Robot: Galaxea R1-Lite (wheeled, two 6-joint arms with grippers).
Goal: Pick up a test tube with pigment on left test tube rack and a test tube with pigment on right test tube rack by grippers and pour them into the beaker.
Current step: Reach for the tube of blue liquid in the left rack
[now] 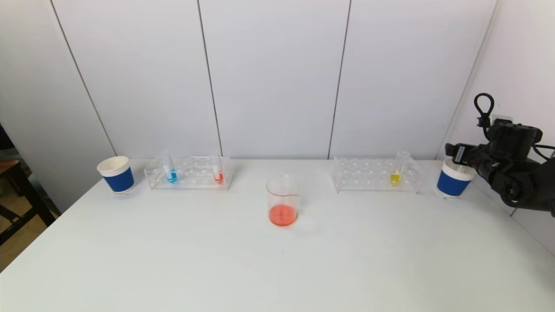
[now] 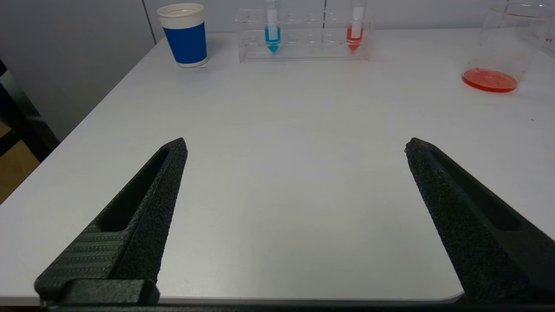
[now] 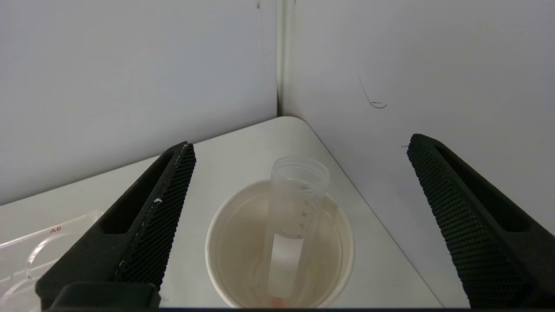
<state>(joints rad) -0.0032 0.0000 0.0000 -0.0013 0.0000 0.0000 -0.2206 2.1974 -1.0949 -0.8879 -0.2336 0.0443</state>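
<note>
Above the right-hand blue cup (image 3: 279, 242), the right claw (image 3: 299, 151) hangs with fingers spread wide, nothing between them; an empty clear tube (image 3: 292, 225) stands leaning inside that cup, a trace of red at its bottom. In the head view this claw (image 1: 466, 156) sits at the far right edge, by the cup (image 1: 453, 180). Left claw (image 2: 295, 145) parked well above the near edge of the surface (image 2: 277, 151), fingers also wide apart, empty, not seen from the head. Right test tube rack (image 1: 376, 174) holds one yellow tube (image 1: 396, 171), upright, near its right end. Left test tube rack (image 1: 188, 172) holds a blue tube (image 1: 169, 170) and a red tube (image 1: 217, 170), well apart. Beaker (image 1: 282, 200) stands between the racks, nearer the robot, with red liquid in it. Second blue cup (image 1: 116, 174) just beside the left rack. Tubes look light, stiff, smooth plastic, likely slippery; probably best gripped on the upper barrel, above the liquid and below the rim, kept upright until over the beaker. Surface white, smooth, matte. Pale panel walls behind, corner at right.
</note>
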